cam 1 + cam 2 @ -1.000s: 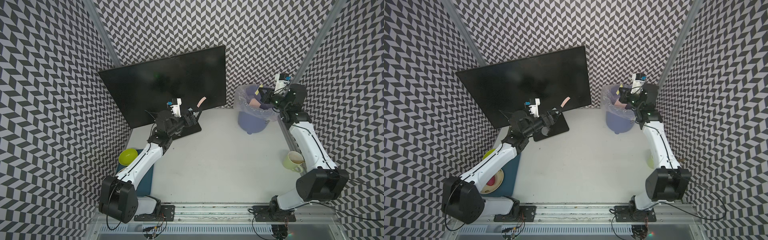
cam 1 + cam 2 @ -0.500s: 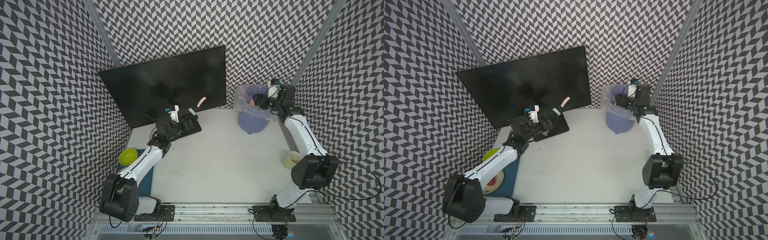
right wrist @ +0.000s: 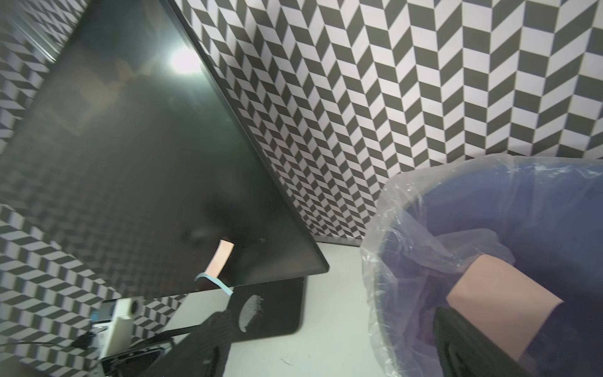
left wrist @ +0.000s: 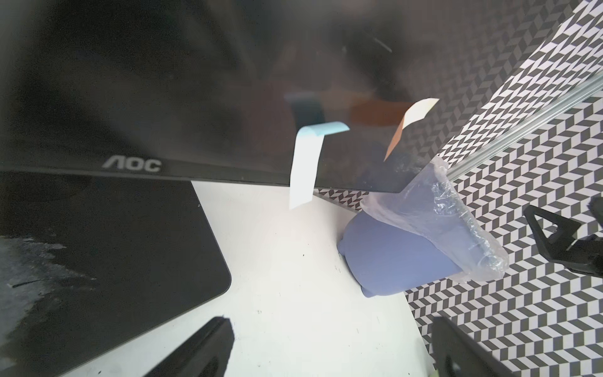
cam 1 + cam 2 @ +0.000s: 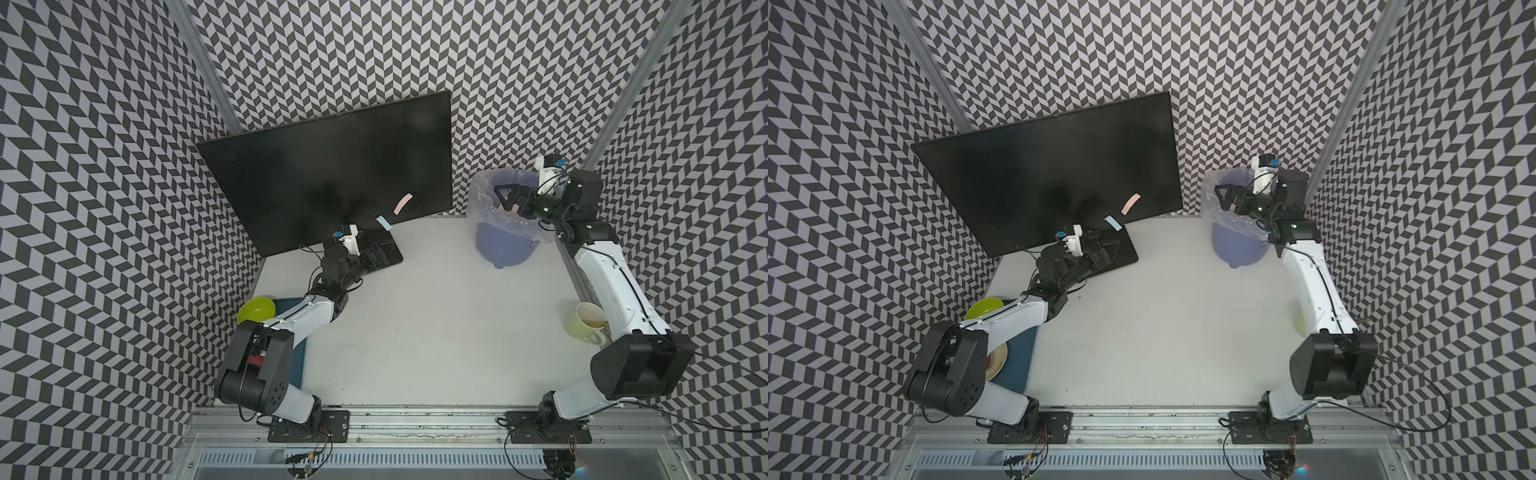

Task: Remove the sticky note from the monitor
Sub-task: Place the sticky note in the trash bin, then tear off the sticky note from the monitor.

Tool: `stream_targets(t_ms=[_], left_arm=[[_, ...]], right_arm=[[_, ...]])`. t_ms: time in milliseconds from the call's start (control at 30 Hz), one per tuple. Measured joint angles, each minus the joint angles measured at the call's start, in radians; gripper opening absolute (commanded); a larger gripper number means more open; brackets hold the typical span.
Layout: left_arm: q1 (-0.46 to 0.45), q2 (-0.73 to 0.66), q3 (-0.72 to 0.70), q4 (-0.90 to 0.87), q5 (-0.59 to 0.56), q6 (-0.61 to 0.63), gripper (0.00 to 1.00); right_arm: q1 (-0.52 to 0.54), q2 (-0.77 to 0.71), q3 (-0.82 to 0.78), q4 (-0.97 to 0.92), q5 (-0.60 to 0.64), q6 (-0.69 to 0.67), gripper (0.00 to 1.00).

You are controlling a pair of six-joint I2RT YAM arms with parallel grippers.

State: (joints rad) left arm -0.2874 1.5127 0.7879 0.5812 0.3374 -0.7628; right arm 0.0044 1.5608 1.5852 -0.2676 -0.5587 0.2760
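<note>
Monitor [image 5: 324, 183] carries a blue sticky note [image 5: 383, 221] and a peach sticky note [image 5: 403, 204] low at its corner toward the bin [image 5: 503, 249], strips hanging downward. Left pincer [image 5: 376, 254], wide open and empty, sits just below the blue one, nearer; right pincer [image 5: 509, 199] gapes empty over that bin.

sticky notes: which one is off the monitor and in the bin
The peach paper sticky note inside the plastic-lined blue bin. The light blue paper note and the second peach note both hang on the flat black monitor screen.
</note>
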Motion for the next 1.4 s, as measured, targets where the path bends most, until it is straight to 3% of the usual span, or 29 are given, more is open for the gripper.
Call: stream_targets(t_ms=[500, 833, 1167, 1400], left_arm=[[0.000, 0.186, -0.043, 0.409, -0.016, -0.111, 0.92], [-0.001, 0.351, 0.046, 0.544, -0.047, -0.175, 0.79], [-0.023, 0.407, 0.116, 0.615, -0.158, -0.186, 0.67], [-0.029, 0.443, 0.164, 0.618, -0.176, -0.177, 0.59]], right_arm=[[0.000, -0.042, -0.060, 0.079, -0.093, 0.119, 0.99], [0.000, -0.052, -0.066, 0.097, -0.106, 0.145, 0.99], [0.000, -0.057, -0.066, 0.098, -0.115, 0.155, 0.99], [0.000, -0.057, -0.066, 0.116, -0.127, 0.162, 0.99]])
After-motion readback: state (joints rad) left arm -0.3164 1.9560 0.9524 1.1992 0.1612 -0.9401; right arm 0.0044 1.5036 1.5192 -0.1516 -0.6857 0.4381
